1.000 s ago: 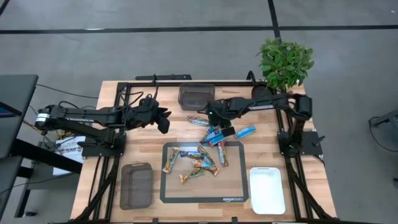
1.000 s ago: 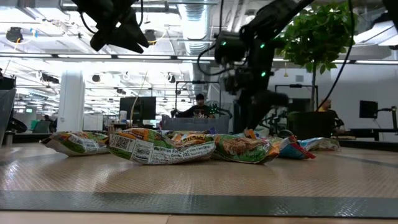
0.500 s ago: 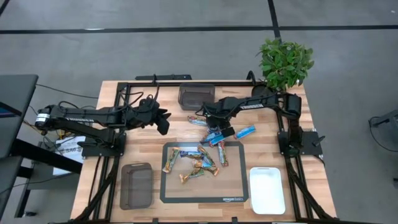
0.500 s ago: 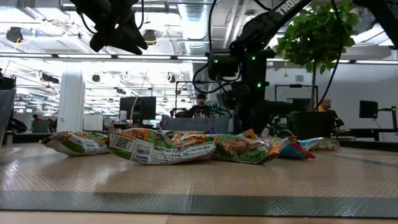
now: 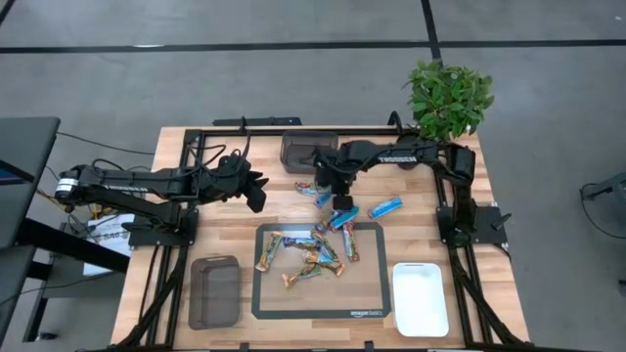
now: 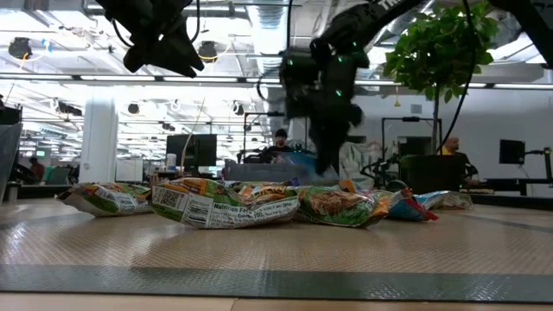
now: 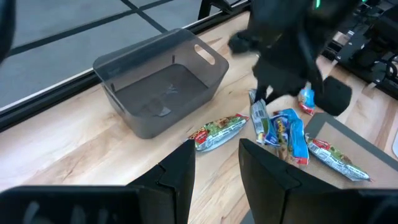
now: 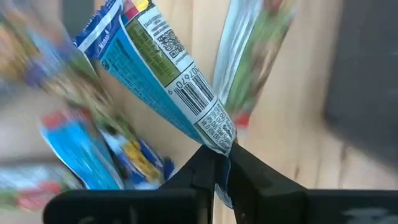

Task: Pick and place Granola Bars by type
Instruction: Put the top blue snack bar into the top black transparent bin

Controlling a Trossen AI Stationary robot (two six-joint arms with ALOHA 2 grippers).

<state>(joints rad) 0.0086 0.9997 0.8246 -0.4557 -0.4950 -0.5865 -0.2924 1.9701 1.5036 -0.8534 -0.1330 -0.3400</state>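
My right gripper (image 5: 335, 196) hangs over the far edge of the black mat (image 5: 318, 305), shut on a blue granola bar (image 8: 155, 74) with a barcode on its back. The same bar hangs under the gripper in the left wrist view (image 7: 258, 121). Several more bars lie flat in a pile on the mat (image 5: 308, 252). Other blue bars (image 5: 385, 206) and one white bar (image 5: 311, 189) lie on the wood. My left gripper (image 5: 256, 194) hovers open over the table's left part, with nothing between its fingers (image 7: 180, 168). My right gripper pinches the blue bar's crimped end seal (image 8: 217, 142) between its two fingertips. The fingers come from above, pointing down. The bar hangs below them, tilted. I cannot tell whether its lower end (image 7: 259, 138) is clear of the bars beneath.
A dark grey bin (image 5: 308, 150) stands at the far middle, just beyond the right gripper. A second grey bin (image 5: 215, 291) stands near left and a white tray (image 5: 421, 298) near right. A potted plant (image 5: 448, 98) stands at the far right corner. People show in the room behind.
My right gripper has swung from over the blue bars at the mat's far edge toward the table's far left and risen. It has turned about, and one blue bar has come up with it by one end.
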